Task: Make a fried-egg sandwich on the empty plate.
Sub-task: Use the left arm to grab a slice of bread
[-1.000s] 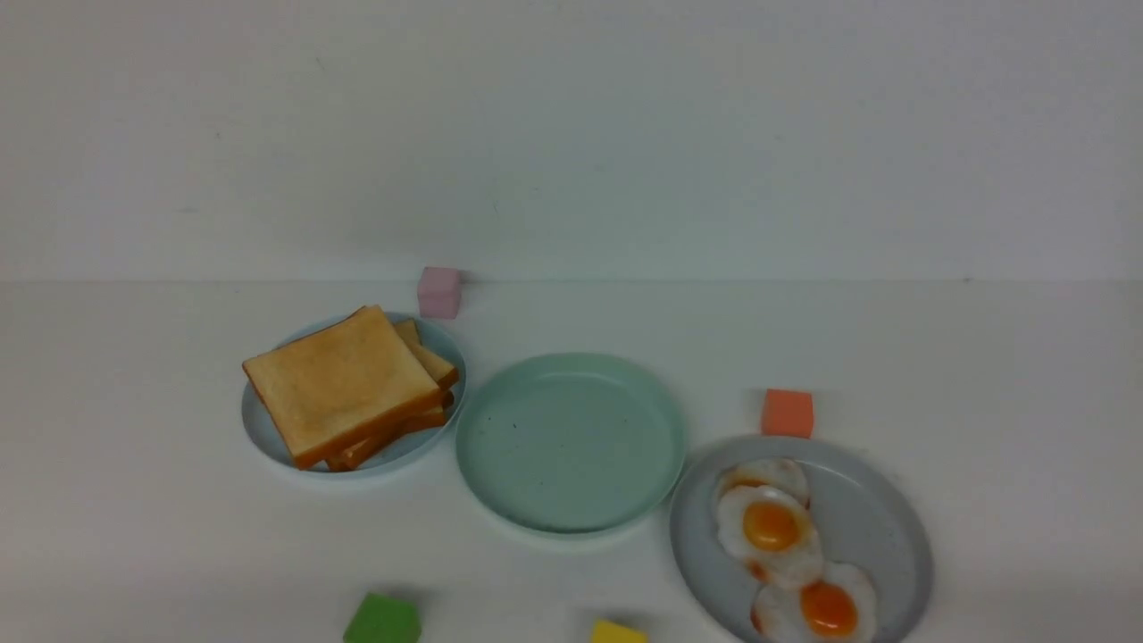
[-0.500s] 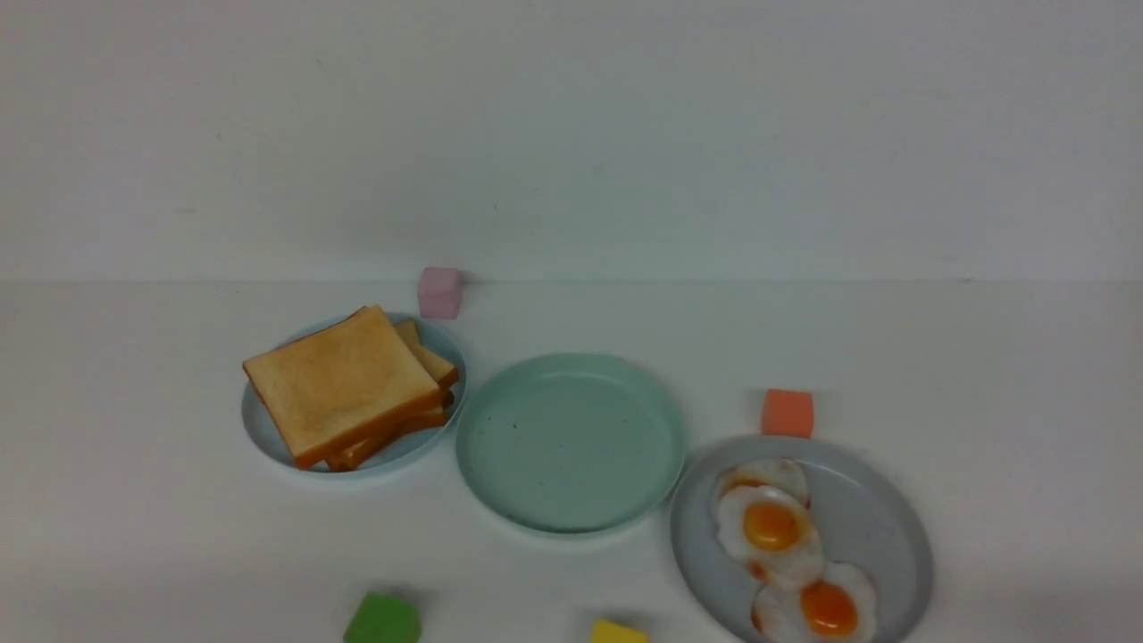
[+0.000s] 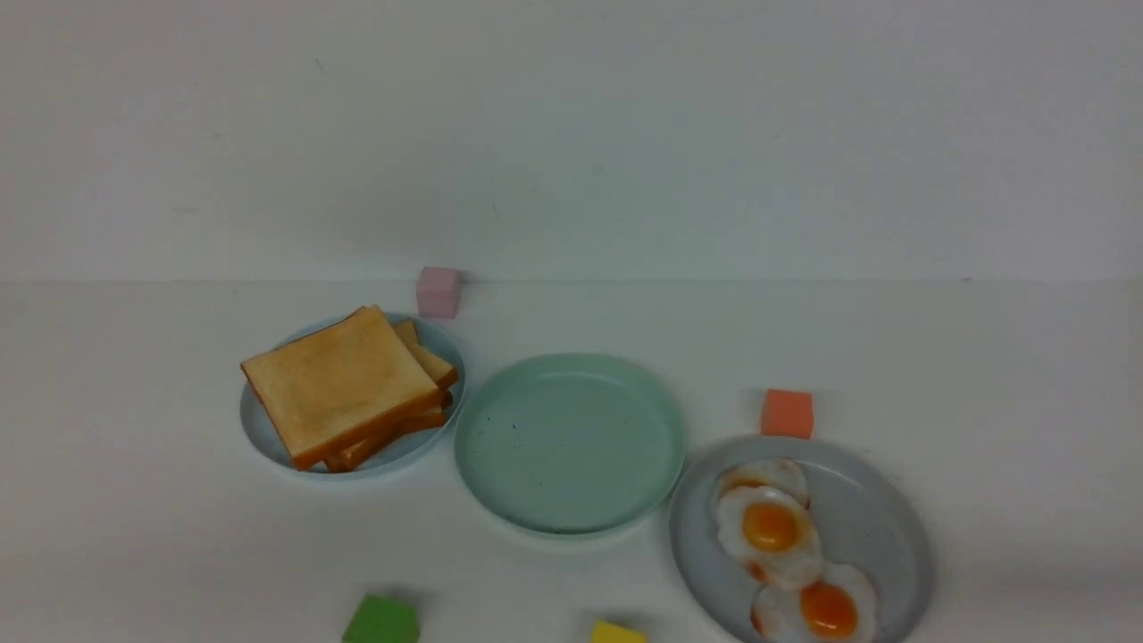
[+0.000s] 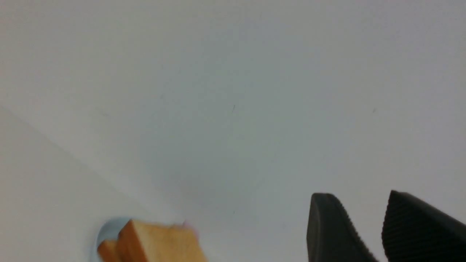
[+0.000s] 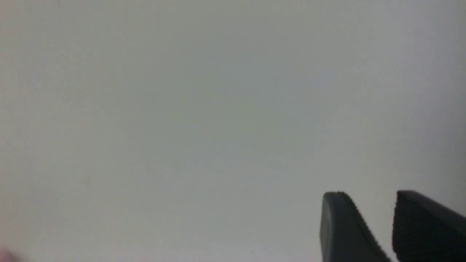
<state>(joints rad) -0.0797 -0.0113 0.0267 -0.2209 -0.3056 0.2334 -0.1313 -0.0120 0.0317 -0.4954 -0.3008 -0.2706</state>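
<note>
The empty plate (image 3: 570, 442), pale mint green, sits mid-table in the front view. Left of it a stack of golden toast slices (image 3: 344, 384) rests on a pale blue plate (image 3: 261, 430); a corner of that toast (image 4: 156, 242) shows in the left wrist view. Fried eggs (image 3: 770, 529) with orange yolks lie on a grey plate (image 3: 880, 527) at the right. Neither arm shows in the front view. My left gripper (image 4: 358, 202) is open with nothing between its fingers. My right gripper (image 5: 369, 200) is open too, facing blank white surface.
A pink cube (image 3: 438, 292) stands behind the toast plate. An orange cube (image 3: 787, 413) sits just behind the grey plate. A green cube (image 3: 381, 619) and a yellow cube (image 3: 616, 632) lie at the near edge of the front view.
</note>
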